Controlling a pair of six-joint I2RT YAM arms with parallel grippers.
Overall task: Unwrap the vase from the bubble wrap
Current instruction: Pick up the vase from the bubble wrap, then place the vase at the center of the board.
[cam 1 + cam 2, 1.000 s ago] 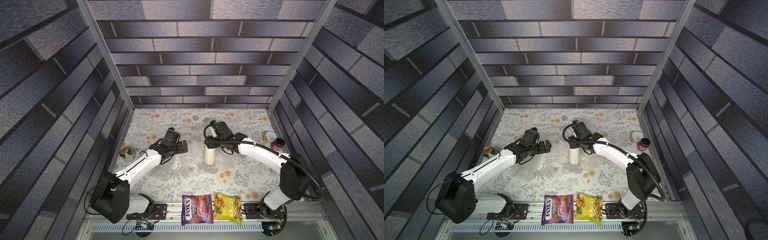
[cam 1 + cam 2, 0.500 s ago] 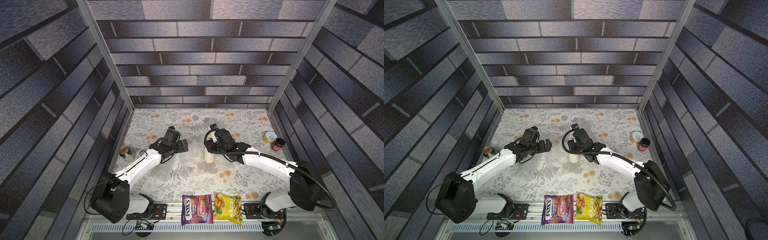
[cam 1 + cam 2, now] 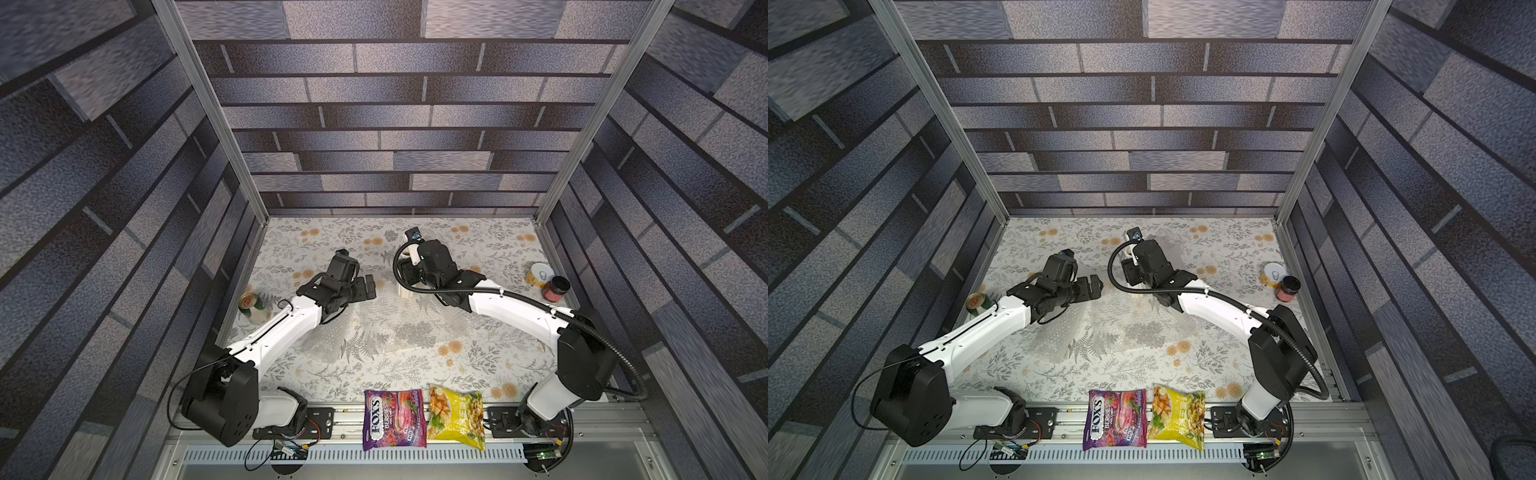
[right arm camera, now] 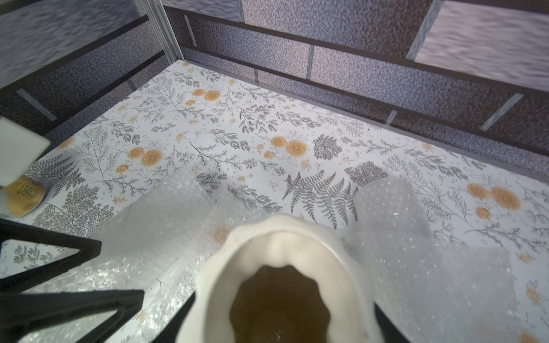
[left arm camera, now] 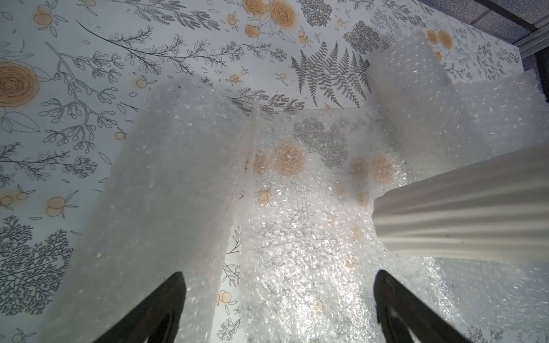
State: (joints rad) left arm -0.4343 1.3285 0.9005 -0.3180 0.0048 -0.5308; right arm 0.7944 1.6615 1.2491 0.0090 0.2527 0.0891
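The vase [image 4: 282,246] is cream and ribbed, bare of wrap, and its open mouth faces the right wrist camera. My right gripper [image 4: 283,306] is shut on it near the rim, one jaw on each side. In both top views only the vase's lower end [image 3: 404,292] [image 3: 1138,291] shows under the right wrist. The bubble wrap [image 3: 399,328] [image 3: 1121,328] lies spread on the floral table, with curled edges [image 5: 166,184]. My left gripper [image 3: 368,286] [image 5: 279,276] hangs open over the wrap, left of the vase [image 5: 463,213], holding nothing.
A green can [image 3: 251,305] stands by the left wall. A yellow tin [image 3: 540,274] and a dark-lidded jar [image 3: 557,289] stand by the right wall. Two snack bags [image 3: 392,417] [image 3: 457,415] lie on the front rail. Walls close in three sides.
The right gripper has shifted with the vase, so less of the vase shows below the wrist than before. The left arm has not moved.
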